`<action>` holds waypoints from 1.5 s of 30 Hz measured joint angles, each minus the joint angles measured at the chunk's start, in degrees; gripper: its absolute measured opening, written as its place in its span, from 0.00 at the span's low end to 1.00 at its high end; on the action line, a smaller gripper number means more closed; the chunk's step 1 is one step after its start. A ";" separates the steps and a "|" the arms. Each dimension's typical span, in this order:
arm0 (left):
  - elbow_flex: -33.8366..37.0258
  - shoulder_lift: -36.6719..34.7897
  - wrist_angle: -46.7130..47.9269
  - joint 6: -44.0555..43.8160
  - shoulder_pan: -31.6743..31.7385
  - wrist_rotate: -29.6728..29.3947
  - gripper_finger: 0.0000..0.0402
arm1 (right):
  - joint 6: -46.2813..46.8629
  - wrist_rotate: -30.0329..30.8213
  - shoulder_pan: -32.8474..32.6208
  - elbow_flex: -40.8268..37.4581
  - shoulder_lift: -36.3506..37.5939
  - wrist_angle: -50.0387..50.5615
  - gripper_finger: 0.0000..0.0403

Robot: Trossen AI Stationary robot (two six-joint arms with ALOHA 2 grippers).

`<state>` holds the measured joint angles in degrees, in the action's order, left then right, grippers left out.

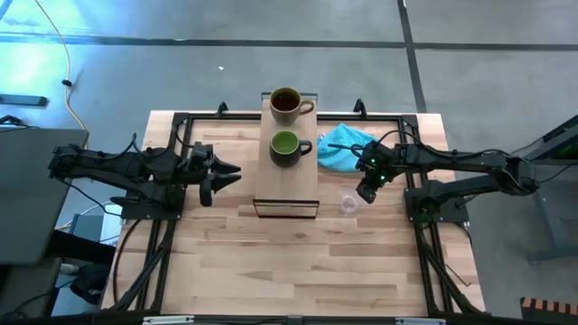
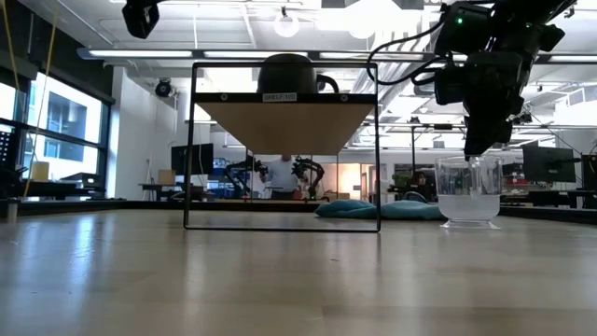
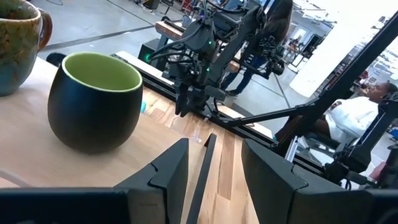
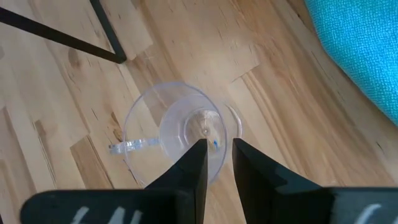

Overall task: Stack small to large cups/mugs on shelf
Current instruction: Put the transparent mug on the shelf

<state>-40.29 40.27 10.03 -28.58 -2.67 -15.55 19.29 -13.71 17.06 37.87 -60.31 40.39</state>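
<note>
The brown-tan mug (image 1: 287, 104) and the dark green mug (image 1: 287, 147) stand upright on the light-wood shelf (image 1: 287, 185), the brown one at its far end. The tiny clear glass cup (image 1: 349, 204) stands upright on the table, right of the shelf's near end. My right gripper (image 4: 217, 149) points down right above the cup (image 4: 177, 130), its fingers a narrow gap apart at the rim. My left gripper (image 1: 231, 173) is open and empty, left of the shelf, pointing at it. My right gripper comes from above, pointing down, with one fingertip (image 4: 198, 149) over the cup's inside and the other (image 4: 241, 149) beyond its rim (image 4: 229, 127). In the low view the tips reach rim height (image 2: 474, 159). I cannot tell whether they touch the glass.
A turquoise cloth (image 1: 343, 149) lies on the table, right of the shelf and beyond the glass cup. The shelf stands raised on a thin dark frame (image 2: 284, 149). Bare tabletop (image 1: 298, 262) spreads toward the near edge. A person shows in the room behind the table (image 3: 360, 112).
</note>
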 joint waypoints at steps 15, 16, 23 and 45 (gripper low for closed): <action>0.00 0.00 0.47 -0.18 0.00 0.10 0.34 | -2.16 1.18 -1.22 0.02 -0.11 -2.89 0.17; 0.00 0.00 0.47 -0.19 0.00 0.11 0.34 | -2.29 1.51 -1.44 0.02 -0.11 -2.87 0.17; 0.00 0.00 0.47 -0.17 0.00 0.10 0.34 | -4.52 2.21 -3.18 0.02 -0.11 -2.96 0.17; 0.00 0.00 0.43 -0.22 0.00 0.87 0.34 | -2.67 4.41 -4.85 0.04 -7.12 -3.87 0.17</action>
<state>-40.29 40.27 10.46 -28.80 -2.68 -14.68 16.62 -9.30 12.21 37.91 -67.44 36.51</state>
